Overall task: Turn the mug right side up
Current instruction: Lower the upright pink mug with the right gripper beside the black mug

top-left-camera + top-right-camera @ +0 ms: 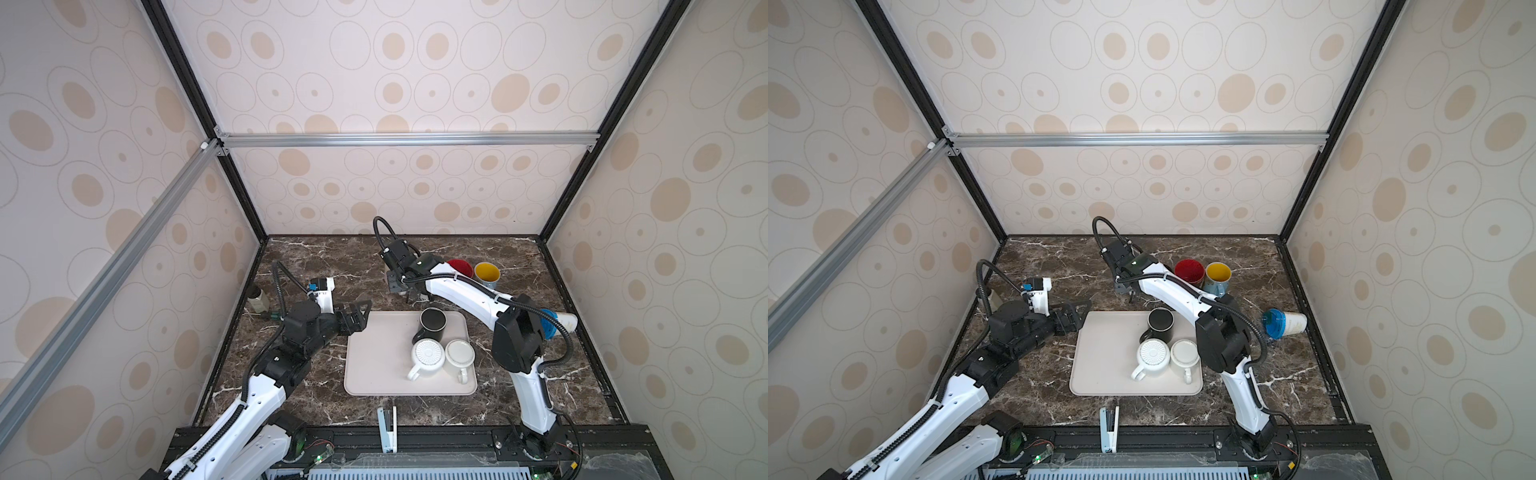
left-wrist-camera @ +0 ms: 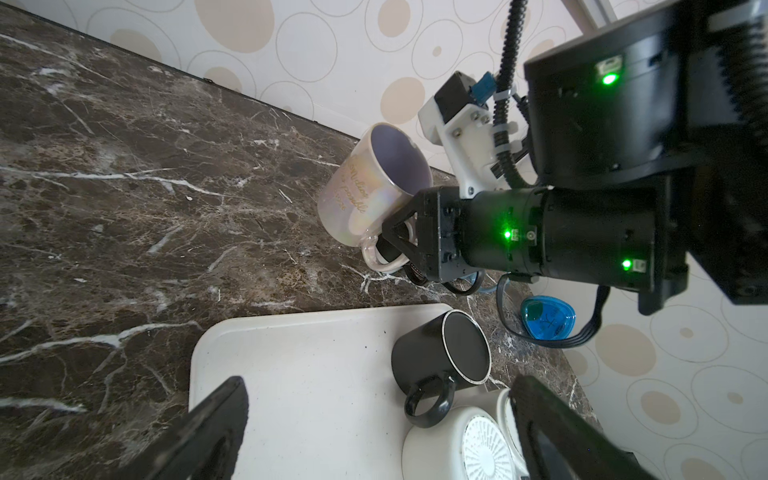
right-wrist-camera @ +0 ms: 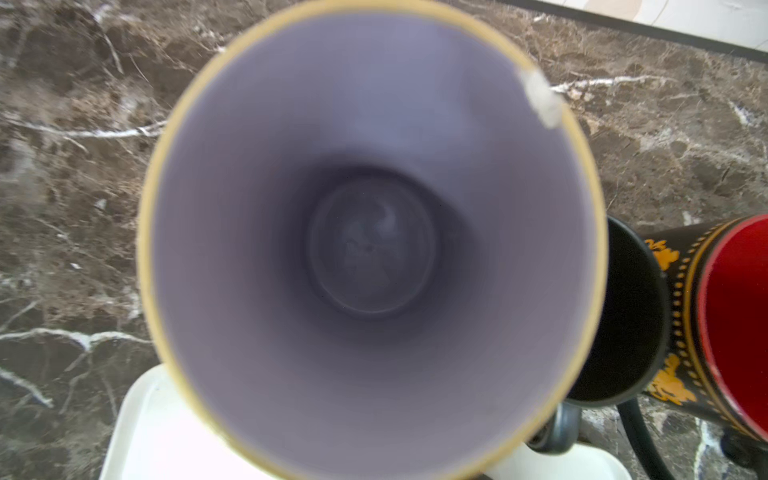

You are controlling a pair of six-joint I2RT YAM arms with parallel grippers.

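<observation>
Nearest the arm bases, on the near half of a beige tray (image 1: 374,361): shows a white mug with a ribbed base (image 1: 428,355) and a plain white mug (image 1: 459,354), both base up and just beside each other, well to the right of the left gripper (image 1: 365,318) and nearer than it. As for that left gripper: gapes wide, grips nothing, hovers at the tray's far left corner; in the left wrist view, spreads its two black fingers (image 2: 216,428) well apart over bare tray. Level with it and to its right, near the tray's far edge: shows a black mug (image 1: 433,322), base up too. Beyond the tray, over the marble table (image 1: 316,266): puts the right gripper (image 2: 392,251) clamped tight on the handle of the iridescent mug (image 2: 365,187). Holds that mug (image 3: 370,249) mouth up, lilac inside open to the right wrist camera, just past the tray's far edge; cannot tell whether resting on the marble or raised off it. Farther still, to the right of the right gripper: shows a red-lined mug (image 1: 460,268) and a yellow-lined mug (image 1: 487,272), both mouth up, just beside each other
</observation>
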